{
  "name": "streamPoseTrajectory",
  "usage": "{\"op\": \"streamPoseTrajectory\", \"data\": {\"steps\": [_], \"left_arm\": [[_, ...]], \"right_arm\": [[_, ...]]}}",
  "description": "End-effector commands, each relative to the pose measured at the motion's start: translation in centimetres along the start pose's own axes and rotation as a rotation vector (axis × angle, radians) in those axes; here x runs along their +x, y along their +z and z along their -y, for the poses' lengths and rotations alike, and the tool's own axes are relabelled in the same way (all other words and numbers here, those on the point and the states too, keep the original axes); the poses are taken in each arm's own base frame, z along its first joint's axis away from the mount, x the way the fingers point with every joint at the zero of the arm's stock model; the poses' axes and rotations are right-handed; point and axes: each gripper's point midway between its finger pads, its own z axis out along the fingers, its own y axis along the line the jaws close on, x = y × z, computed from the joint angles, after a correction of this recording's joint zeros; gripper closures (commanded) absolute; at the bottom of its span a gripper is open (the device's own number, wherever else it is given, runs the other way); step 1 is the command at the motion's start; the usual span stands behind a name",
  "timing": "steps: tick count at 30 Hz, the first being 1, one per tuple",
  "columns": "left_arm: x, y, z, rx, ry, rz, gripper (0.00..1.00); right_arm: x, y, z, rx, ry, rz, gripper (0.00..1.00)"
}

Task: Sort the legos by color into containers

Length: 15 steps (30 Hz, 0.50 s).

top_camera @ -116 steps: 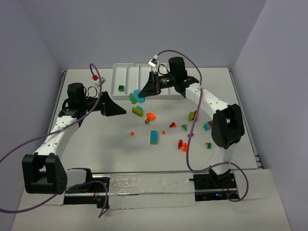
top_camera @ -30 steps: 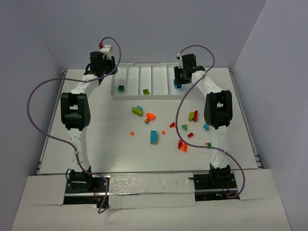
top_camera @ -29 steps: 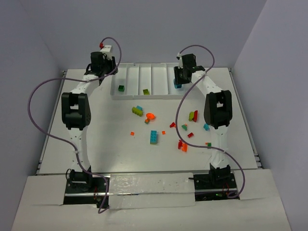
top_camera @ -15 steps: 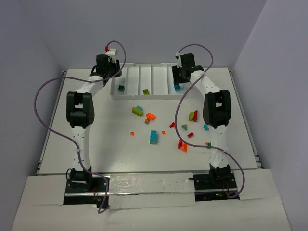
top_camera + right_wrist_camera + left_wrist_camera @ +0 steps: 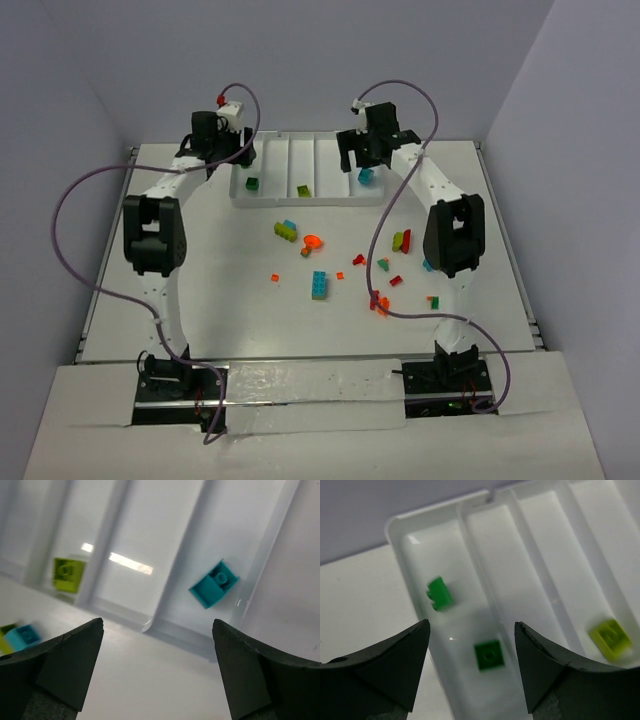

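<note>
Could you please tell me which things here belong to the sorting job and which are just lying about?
Part of the job: white tray; green bricks, lime brick and teal brick in it; loose bricks on the table; left claw; right claw.
Lying about: purple cables; shiny strip at the near edge.

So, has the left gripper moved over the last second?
Yes: the left gripper has swung right, from over the white tray's left rim to above its leftmost compartment.

Arms stretched forward, left claw (image 5: 470, 642) and right claw (image 5: 157, 640) gaping.
</note>
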Motion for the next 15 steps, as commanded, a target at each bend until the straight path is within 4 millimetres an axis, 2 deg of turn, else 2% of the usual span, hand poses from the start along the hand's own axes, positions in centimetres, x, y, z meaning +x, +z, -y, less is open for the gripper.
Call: {"op": "streamPoseTrajectory", "data": {"steps": [1,3,5,6,8,9,14,15], "left_arm": [[-3.5,-9.7,8.8,0.392,0.228,0.088,0.20],[-3.1,-11.6,11.0,0.463,0.313,0.080,0.20],[-1.1,-12.1,12.0,0.469,0.295,0.006,0.21],[-0.5,-12.3,12.2,0.458,0.268,-0.017,0.23],[2.8,-12.1,12.1,0.414,0.171,-0.080,0.23],[2.7,-12.3,12.6,0.394,0.163,-0.059,0.23],[7.0,-13.8,14.6,0.375,0.073,-0.101,0.24],[7.5,-13.8,14.6,0.374,0.058,-0.108,0.24]], "right_arm": [[-4.4,-8.9,-3.8,-0.114,-0.024,0.150,0.02],[-3.5,-10.2,-4.3,-0.143,-0.026,0.144,0.02],[-2.5,-11.1,-4.6,-0.156,-0.028,0.135,0.02],[-1.9,-11.3,-4.6,-0.157,-0.026,0.125,0.02],[-1.1,-11.6,-4.7,-0.161,-0.023,0.111,0.02],[-0.4,-11.8,-4.9,-0.173,-0.023,0.099,0.02],[3.1,-11.8,-7.4,-0.273,-0.091,0.048,0.06],[3.2,-11.8,-8.0,-0.278,-0.113,0.050,0.06]]}}
